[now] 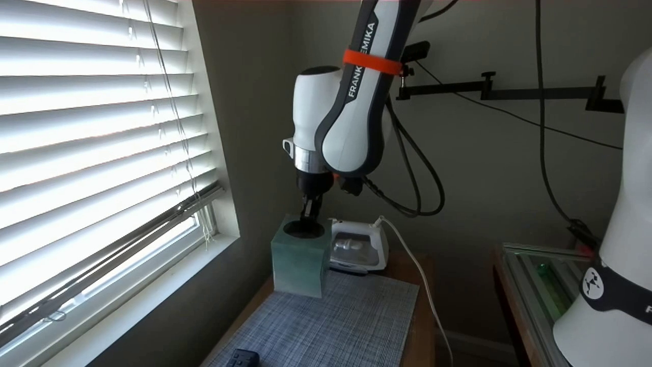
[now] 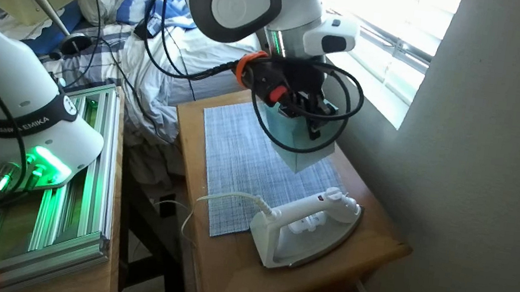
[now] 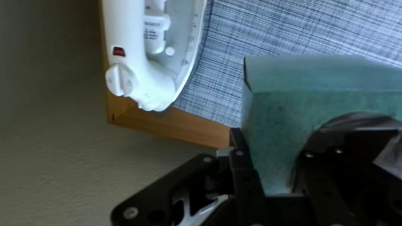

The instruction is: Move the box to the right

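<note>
Near window blinds (image 1: 102, 127), over gray woven placemat (image 1: 356, 316) on wooden worktop (image 2: 232, 283): teal cube-shaped box (image 1: 298, 267), white clothes iron (image 2: 301, 212) close by. Tool (image 3: 277, 147) mostly closed, pinching box's top rim; one finger (image 3: 245, 171) along outer side, other inside round opening (image 1: 293, 230). Cannot tell whether box rests on placemat or hangs just above.

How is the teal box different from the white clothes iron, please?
The teal box is flat-sided; the white clothes iron is curved, with a handle. The box has a round opening on top; the iron has a cord. The gripper has one finger inside the box and one outside, but does not touch the iron. Both are at the wooden table.
</note>
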You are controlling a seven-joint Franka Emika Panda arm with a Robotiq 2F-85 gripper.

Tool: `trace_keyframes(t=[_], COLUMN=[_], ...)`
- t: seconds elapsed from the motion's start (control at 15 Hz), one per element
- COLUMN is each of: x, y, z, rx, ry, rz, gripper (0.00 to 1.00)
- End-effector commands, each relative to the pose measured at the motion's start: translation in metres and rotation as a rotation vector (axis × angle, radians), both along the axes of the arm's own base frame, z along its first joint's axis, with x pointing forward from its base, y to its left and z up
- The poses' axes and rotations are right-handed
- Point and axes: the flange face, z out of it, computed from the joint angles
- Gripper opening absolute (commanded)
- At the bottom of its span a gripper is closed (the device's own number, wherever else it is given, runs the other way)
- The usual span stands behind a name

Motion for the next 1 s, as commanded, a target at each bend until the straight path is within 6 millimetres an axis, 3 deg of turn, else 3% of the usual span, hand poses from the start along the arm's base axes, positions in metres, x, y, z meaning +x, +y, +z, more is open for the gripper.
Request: trace_keyframes(t=[0.0, 0.2, 0.6, 0.93], x=[0.002, 0.005, 0.031, 0.039], y=[0.005, 0.008, -0.03, -0.025], z=[-0.003, -0.005, 0.004, -0.019], rx=[0.02, 0.037, -0.043, -0.102], ry=[-0.009, -0.032, -0.142, -0.063], rz=[-0.012, -0.066, -0.423, -0.515], gripper=[0.05, 0.01, 0.01, 0.01])
